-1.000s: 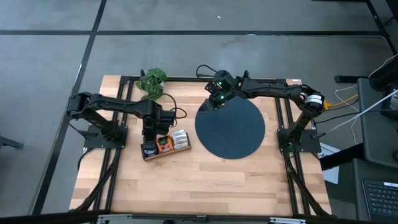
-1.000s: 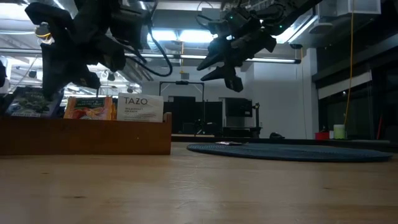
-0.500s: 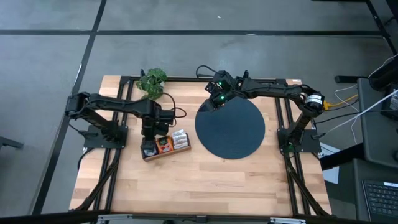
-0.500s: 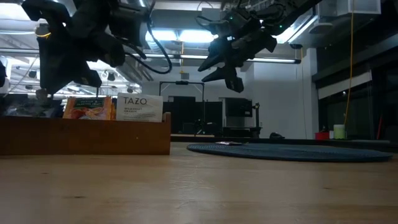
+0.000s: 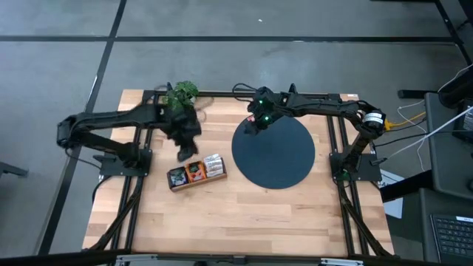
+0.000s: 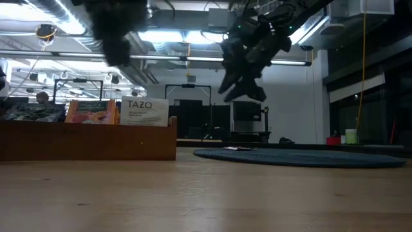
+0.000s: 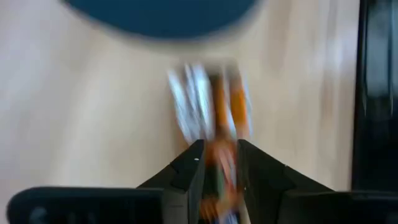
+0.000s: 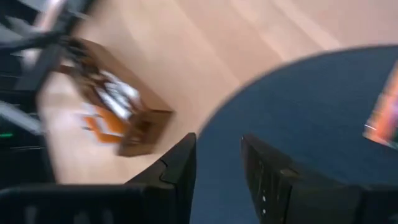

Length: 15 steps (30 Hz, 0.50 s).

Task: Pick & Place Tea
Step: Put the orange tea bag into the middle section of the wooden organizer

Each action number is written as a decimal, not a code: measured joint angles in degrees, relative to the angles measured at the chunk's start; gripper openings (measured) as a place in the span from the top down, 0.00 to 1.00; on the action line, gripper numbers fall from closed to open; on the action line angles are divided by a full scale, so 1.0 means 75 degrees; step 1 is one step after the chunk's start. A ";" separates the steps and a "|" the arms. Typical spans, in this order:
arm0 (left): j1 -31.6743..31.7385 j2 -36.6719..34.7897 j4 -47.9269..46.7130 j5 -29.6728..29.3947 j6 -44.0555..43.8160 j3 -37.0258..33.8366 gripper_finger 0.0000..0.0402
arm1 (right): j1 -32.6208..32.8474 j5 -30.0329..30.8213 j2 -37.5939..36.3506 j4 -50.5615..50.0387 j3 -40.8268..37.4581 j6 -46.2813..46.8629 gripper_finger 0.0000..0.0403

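Table [image 5: 244,214]: pale wood with a fine plank grain, framed by black rails; disc [image 5: 274,151]: uniform dark blue-grey. Wooden tray [image 5: 194,182]: mid-brown, holding tea sachets [image 5: 197,171] in dark blue-black, orange and white, the white one in the low view lettered "TAZO" [image 6: 144,111] in dark print, the orange one beside it [image 6: 92,111] bearing a fruit-like picture. Plant [image 5: 180,96]: leafy green; both arms black, with a green light on the right one [image 5: 260,101].

Parted dark fingers [image 8: 180,168] hover over the dark disc [image 8: 311,118], wooden tray [image 8: 134,124] beyond.
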 joint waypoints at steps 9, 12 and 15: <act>0.1094 0.0435 0.3007 -0.0193 -0.0576 0.0000 0.78 | 0.0003 0.2068 0.0000 -0.1006 -0.0004 -0.0179 0.68; 0.1279 0.0677 0.3548 -0.0086 -0.0859 0.0000 0.78 | -0.0010 0.2696 -0.0006 -0.0796 -0.0222 -0.0171 0.69; 0.1416 0.0817 0.3957 -0.0003 -0.1052 0.0000 0.78 | -0.0209 0.2703 0.0100 -0.0533 -0.0446 -0.0011 0.72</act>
